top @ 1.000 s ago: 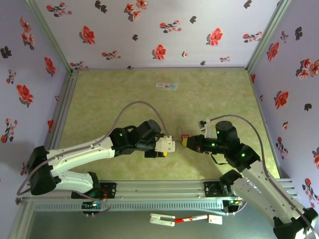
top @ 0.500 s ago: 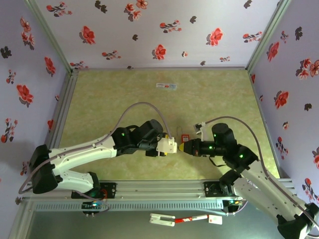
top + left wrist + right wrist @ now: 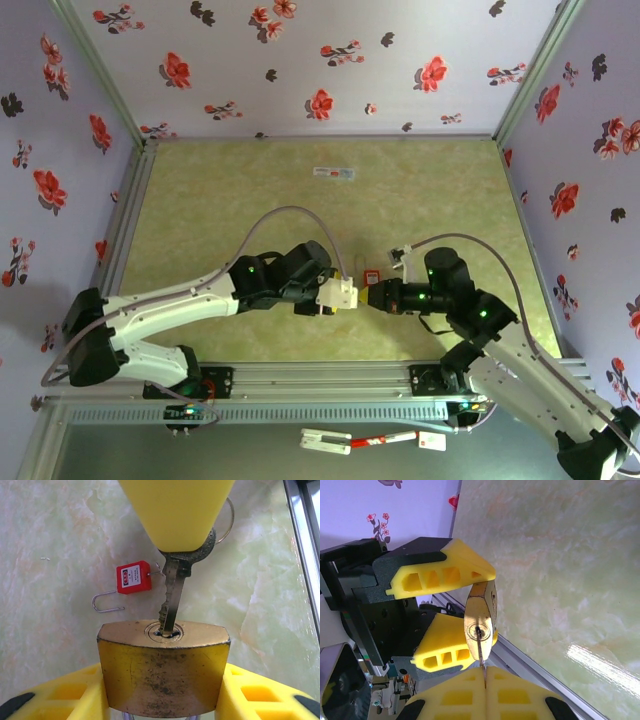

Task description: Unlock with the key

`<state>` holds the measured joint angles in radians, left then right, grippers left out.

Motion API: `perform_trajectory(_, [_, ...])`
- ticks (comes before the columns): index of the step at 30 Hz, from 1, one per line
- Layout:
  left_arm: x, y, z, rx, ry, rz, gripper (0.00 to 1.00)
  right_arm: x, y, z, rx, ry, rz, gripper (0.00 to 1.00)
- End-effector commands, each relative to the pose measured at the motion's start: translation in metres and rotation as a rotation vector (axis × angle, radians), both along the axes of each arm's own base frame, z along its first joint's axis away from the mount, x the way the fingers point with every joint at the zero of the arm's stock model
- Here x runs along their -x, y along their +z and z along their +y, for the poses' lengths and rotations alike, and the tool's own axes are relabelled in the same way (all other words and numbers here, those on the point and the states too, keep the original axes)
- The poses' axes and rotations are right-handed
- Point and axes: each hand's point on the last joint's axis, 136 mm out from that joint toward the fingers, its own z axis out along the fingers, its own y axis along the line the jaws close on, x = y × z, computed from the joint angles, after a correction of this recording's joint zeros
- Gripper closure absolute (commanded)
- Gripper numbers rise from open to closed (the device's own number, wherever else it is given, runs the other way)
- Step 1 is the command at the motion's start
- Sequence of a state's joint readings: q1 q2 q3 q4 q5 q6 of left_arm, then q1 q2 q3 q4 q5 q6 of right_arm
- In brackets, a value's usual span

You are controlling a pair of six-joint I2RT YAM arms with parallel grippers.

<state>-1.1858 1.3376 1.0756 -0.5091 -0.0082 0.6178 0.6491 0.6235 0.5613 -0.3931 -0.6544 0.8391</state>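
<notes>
A tarnished brass padlock (image 3: 163, 665) is clamped between the yellow fingers of my left gripper (image 3: 163, 692), keyhole end facing outward. A silver key (image 3: 172, 590) has its tip in the keyhole, and my right gripper (image 3: 485, 672) is shut on the key's head. In the right wrist view the padlock (image 3: 480, 612) stands edge-on between the left fingers (image 3: 440, 572), and the key (image 3: 480, 652) runs from it into my closed pads. From above, the left gripper (image 3: 340, 293) and right gripper (image 3: 372, 295) meet tip to tip near the table's front middle.
A small red padlock (image 3: 134, 577) with an open shackle lies on the green table just behind the grippers. A small packet (image 3: 334, 173) lies at the back. The metal rail (image 3: 330, 378) runs along the near edge, and flowered walls enclose the sides.
My right gripper has moved left with the key until it meets the padlock. The left gripper has shifted slightly right. Both grips are unchanged.
</notes>
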Motion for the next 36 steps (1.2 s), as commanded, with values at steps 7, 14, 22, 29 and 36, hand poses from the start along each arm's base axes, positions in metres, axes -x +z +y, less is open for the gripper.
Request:
perform_trajectory(7, [0.001,0.027,-0.016,0.071,-0.025,-0.027,0.79,0.002,-0.007,0.002,0.015,0.019,-0.009,1.00])
perform_trajectory(14, [0.006,0.031,-0.022,0.063,-0.044,0.018,0.79,0.008,-0.014,0.004,0.068,0.074,-0.033,1.00])
perform_trajectory(22, [0.010,0.040,-0.036,0.100,-0.053,0.056,0.81,0.002,-0.022,0.003,0.117,0.072,-0.073,1.00])
perform_trajectory(29, [0.016,0.048,-0.047,0.147,-0.065,0.058,0.85,-0.005,-0.024,0.007,0.115,0.060,-0.087,1.00])
perform_trajectory(36, [0.024,0.059,-0.057,0.209,-0.087,0.071,0.87,-0.007,-0.028,0.012,0.080,0.063,-0.081,1.00])
